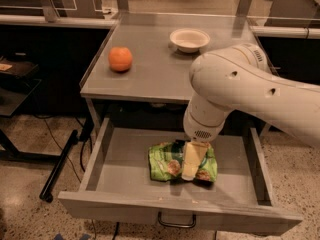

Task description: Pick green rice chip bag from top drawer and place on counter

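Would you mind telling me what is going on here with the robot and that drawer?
The robot's arm reaches into the open top drawer, with its gripper down on the green rice chip bag lying on the drawer floor. The bag has not been lifted yet. An orange and a white bowl sit on the counter.

Crinkled green rice chip bag lies flat mid-floor in the open top drawer, gripper over it, below the counter.
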Available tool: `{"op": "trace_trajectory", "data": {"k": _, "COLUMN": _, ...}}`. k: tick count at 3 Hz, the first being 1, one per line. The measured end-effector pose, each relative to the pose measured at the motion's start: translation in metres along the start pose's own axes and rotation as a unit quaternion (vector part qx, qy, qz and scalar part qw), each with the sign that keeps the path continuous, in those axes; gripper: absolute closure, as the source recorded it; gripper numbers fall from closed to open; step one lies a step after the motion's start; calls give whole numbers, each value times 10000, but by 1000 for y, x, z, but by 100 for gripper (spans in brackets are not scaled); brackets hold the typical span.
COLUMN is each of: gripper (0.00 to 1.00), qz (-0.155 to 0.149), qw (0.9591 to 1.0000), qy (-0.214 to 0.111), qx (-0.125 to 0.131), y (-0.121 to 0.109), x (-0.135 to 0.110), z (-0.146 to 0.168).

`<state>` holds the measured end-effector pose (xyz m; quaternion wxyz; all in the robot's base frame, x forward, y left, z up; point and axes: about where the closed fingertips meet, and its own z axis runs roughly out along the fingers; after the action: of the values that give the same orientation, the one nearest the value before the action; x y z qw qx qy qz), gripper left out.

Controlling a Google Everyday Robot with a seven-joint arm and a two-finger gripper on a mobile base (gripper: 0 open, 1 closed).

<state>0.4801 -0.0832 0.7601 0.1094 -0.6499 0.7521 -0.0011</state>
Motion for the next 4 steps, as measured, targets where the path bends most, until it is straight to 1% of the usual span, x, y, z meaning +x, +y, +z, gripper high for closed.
{"op": "trace_trajectory", "data": {"k": 1, "gripper": 0, "qz": 99, "qw": 9999, "qy": -54, "qx": -124, "y": 6, "x": 1, "z": 18}}
{"op": "trace_trajectory", "data": {"k": 2, "gripper": 0, "qz": 331, "qw": 9988, "qy": -149, "qx": -320, "y": 5, "x": 5, "z": 49}}
{"op": "trace_trajectory", "data": {"k": 4, "gripper": 0, "qz": 482, "qw": 9972, "qy": -264, "qx": -504, "y": -5, "x": 5, "z": 95}}
